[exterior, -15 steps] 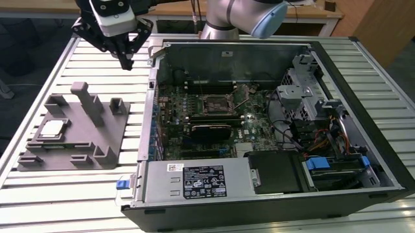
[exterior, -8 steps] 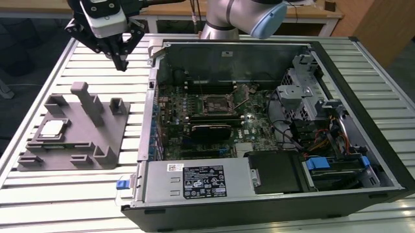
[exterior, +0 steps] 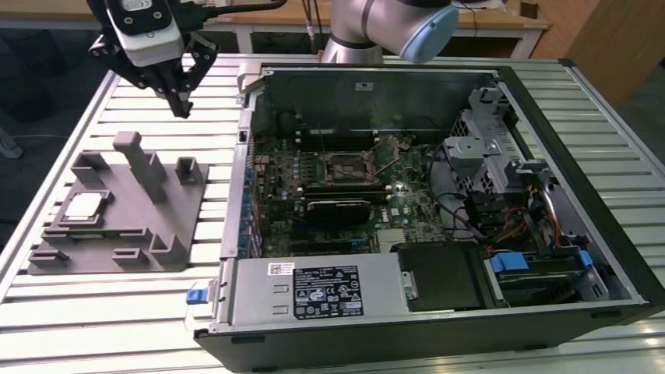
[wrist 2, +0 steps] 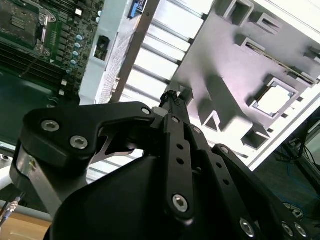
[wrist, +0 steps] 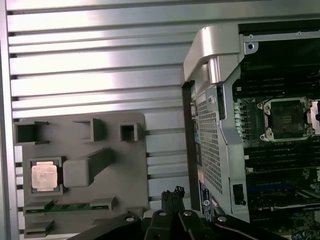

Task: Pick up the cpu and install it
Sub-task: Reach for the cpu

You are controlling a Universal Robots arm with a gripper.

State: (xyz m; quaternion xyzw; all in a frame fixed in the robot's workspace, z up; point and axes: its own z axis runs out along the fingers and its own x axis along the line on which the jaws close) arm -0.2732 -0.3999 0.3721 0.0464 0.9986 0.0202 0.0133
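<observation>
- Cpu (exterior: 86, 204): thin square chip, pale metal top up; seated flat in a square recess of the tray, at the end toward the exterior view's left; touched by nothing.
- Tray (exterior: 192, 199): grey plastic, flat on the desk, just beside the case on the exterior view's left; several upright stubs and open pockets.
- Post (exterior: 146, 171): tallest upright on the tray, just beside the cpu recess, on the side nearer the case.
- Green card (wrist: 65, 206): lying in a long slot of the tray, next to the cpu recess, in the first wrist view.
- Hand (exterior: 182, 107): black, pointing down, pressed together at the tips, nothing pinched; raised clear of the tray and well apart from the cpu; in the first wrist view, fingertips (wrist: 174, 194) against bare slats between tray and case.
- Arm (exterior: 359, 23): silver with a pale blue cap, at the exterior view's top, behind the case.
- Socket (exterior: 346, 165): dark square with metal rim, on the board inside the case, well apart from cpu and hand.
- Board (exterior: 276, 179): green, flat on the case floor; black slots and a black block near the socket.
- Case (exterior: 416, 331): black, on its side, open face up, toward the exterior view's right; silver labelled box along the near wall, cables and blue clips at the right end.
- Desk (exterior: 114, 312): pale metal slats, carrying tray and case.
</observation>
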